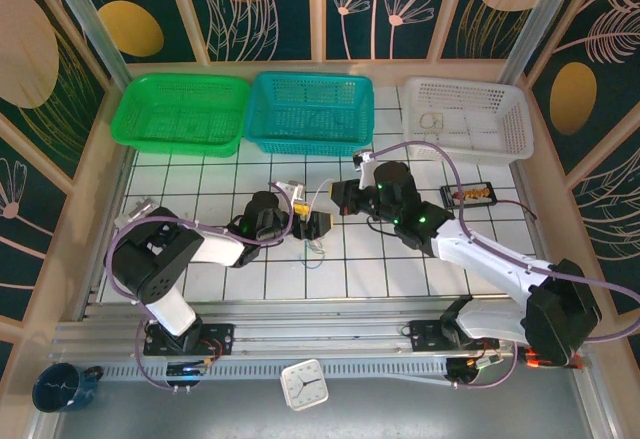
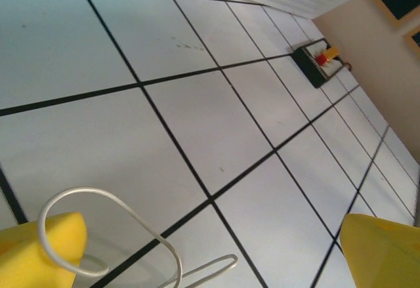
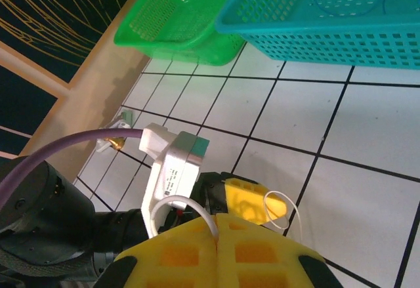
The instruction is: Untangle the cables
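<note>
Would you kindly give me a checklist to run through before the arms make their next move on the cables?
1. Right gripper shut on a pale cable: ok.
2. Left gripper open wide: ok.
3. Left gripper's fingers free of cable: not ok, a loop lies across one.
4. Remaining cables separated: cannot tell, too small in the top view.

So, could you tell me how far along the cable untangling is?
Looks partly done: a coiled wire lies in the white basket. In hand: the right gripper is shut on a pale wire; the left gripper stands open beside it. Left: a small bluish tangle on the table near them.
</note>
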Robot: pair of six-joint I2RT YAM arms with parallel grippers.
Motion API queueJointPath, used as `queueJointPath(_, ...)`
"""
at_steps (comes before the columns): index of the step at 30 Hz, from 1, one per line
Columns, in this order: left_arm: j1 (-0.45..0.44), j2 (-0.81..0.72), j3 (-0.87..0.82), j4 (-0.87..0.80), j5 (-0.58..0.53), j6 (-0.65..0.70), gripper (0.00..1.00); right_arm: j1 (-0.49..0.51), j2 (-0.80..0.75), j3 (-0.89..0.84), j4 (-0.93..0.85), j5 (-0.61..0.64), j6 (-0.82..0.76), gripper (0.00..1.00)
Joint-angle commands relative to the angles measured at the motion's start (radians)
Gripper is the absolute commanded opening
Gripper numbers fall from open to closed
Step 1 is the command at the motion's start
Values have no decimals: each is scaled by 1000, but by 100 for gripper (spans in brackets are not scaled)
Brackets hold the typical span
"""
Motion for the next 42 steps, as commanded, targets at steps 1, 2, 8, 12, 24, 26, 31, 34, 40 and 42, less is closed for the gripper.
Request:
queueJointPath(1, -5, -4, -12, 75, 84, 15, 99, 1, 12, 33, -2, 34, -6, 0)
queueJointPath(2, -4, -11, -11, 74, 101, 21, 99, 2, 20, 32, 4, 36, -5, 0)
queueJointPath(8, -5, -54, -23, 46, 175, 64, 99, -2, 90, 37, 26, 66, -6, 0)
queueJointPath(12, -5, -71, -47, 51, 211, 72, 99, -13, 138, 48, 18, 102, 5, 0)
queueJointPath(24, -5, -99, -51, -37, 194, 128, 99, -126, 177, 62, 16, 140, 119, 0)
queueJointPath(26, -5, -102, -45, -42, 173, 129, 99, -123, 180, 70, 36, 117, 108, 0)
queueJointPath(31, -5, -118, -38, -56, 53, 134, 99, -106, 176, 120, 11, 74, 73, 0)
queueJointPath(34, -5, -112, -28, -55, 13, 143, 99, -82, 168, 141, -5, 59, 55, 0)
queueJointPath(40, -5, -46, 29, -37, 41, 145, 99, -35, 147, 160, -30, 56, 43, 0)
queueJointPath(42, -5, -20, 51, -27, 56, 140, 99, -23, 140, 162, -33, 56, 43, 0)
